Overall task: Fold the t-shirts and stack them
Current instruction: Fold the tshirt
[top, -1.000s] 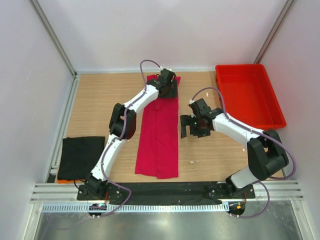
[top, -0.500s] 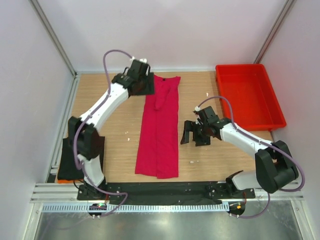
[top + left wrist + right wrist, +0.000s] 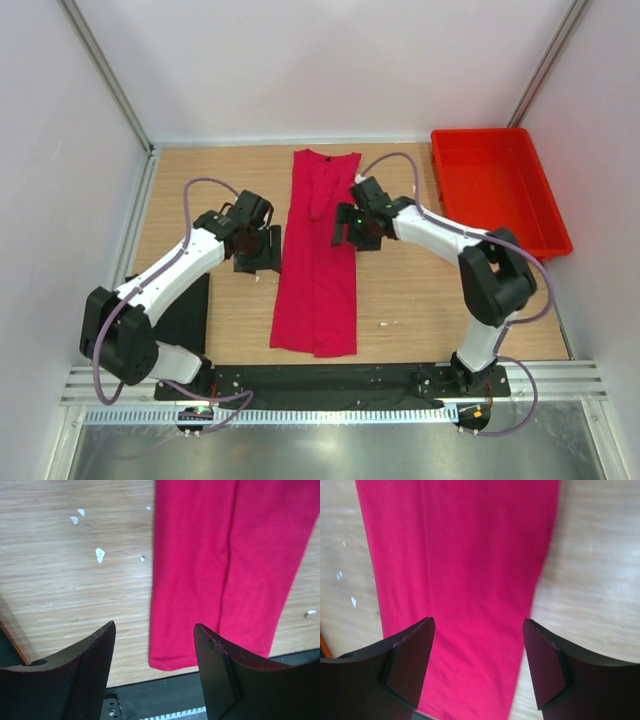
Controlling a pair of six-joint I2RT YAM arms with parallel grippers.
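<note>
crimson-pink t-shirt point(image 3: 318, 270) lies folded in a long strip mid-table point(image 3: 420, 290); black t-shirt point(image 3: 185, 320) sits at the left edge. left gripper point(image 3: 262, 250) hovers beside the strip's left side, right gripper point(image 3: 350, 225) over its right edge, both spread, empty.

Red tray point(image 3: 497, 196) at wooden table's point(image 3: 190, 180) far-right corner

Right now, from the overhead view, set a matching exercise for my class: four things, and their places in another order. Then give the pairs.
Things:
1. pink shirt
2. black shirt
3. tray
4. left end effector

Places:
A. far right corner
B. near left edge
C. middle, lying as a long strip
D. just left of the pink shirt, open

Pairs: 1-C, 2-B, 3-A, 4-D
</note>
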